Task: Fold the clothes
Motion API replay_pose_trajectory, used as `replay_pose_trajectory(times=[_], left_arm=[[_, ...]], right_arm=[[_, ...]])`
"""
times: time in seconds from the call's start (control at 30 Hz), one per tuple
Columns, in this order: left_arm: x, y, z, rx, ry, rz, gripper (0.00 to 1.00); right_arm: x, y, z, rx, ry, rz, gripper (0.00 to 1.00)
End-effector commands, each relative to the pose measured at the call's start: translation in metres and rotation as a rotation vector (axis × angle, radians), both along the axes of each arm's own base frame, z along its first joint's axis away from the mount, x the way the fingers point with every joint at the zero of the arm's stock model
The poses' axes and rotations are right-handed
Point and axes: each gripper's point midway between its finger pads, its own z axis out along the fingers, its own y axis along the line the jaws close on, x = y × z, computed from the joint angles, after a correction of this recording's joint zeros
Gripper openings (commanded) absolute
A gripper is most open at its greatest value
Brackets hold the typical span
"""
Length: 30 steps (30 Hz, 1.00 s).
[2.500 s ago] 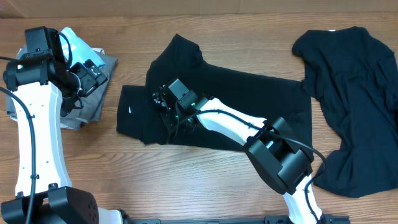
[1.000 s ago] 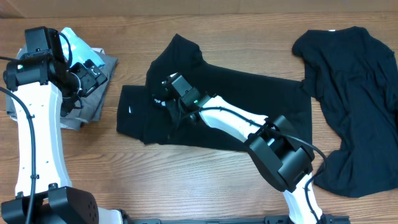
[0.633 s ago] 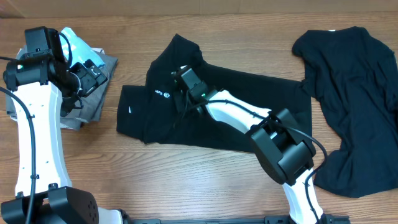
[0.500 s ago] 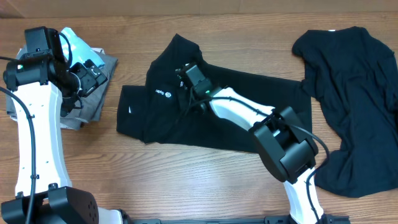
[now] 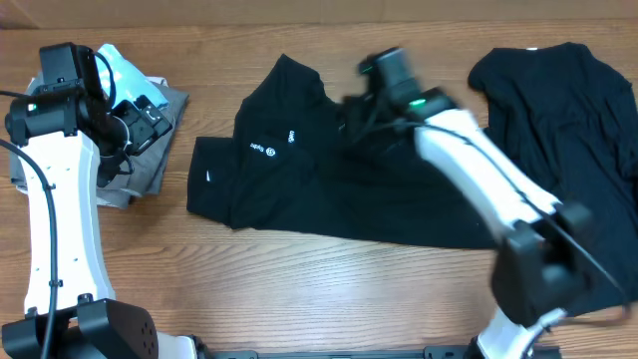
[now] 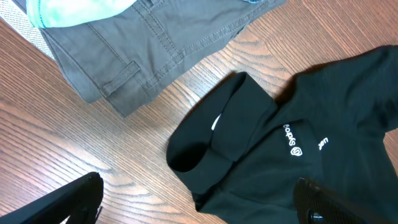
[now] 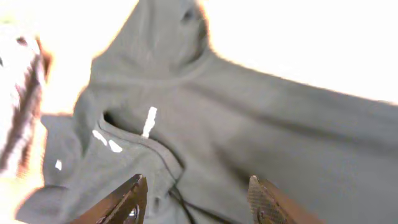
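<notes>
Polo shirt flat beneath right jaws; jaws parted, nothing between.

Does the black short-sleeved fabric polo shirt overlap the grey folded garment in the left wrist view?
No, a strip of bare wooden table separates the black polo shirt from the grey folded garment.

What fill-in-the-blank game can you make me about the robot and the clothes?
1. The polo shirt lying in the middle is coloured ___.
2. On the folded grey garment lies a packet coloured light ___.
3. The right gripper has its jaws ___, with nothing between them.
4. The other black garment lies toward the robot's ___ side.

Missing words: black; blue; open; right.
</notes>
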Motion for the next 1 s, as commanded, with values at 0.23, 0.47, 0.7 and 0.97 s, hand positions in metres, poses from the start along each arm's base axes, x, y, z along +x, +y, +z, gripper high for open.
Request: replay_pose_trajectory(times=[0.23, 0.47, 0.7, 0.97], left_arm=[[0.003, 0.001, 0.01, 0.0, -0.03, 0.01, 1.0], [0.003, 0.001, 0.01, 0.0, -0.03, 0.01, 1.0], [0.003, 0.001, 0.01, 0.001, -0.03, 0.01, 1.0], [0.003, 0.001, 0.01, 0.001, -0.03, 0.01, 1.0]], right_arm=[[0.0, -0.174, -0.009, -0.095, 0.162, -0.353, 0.04], [-0.004, -0.249, -0.044, -0.097, 0.271, -0.521, 0.04], [-0.001, -0.29, -0.094, -0.106, 0.343, -0.581, 0.04], [-0.005, -0.343, -0.146, -0.164, 0.393, -0.693, 0.04]])
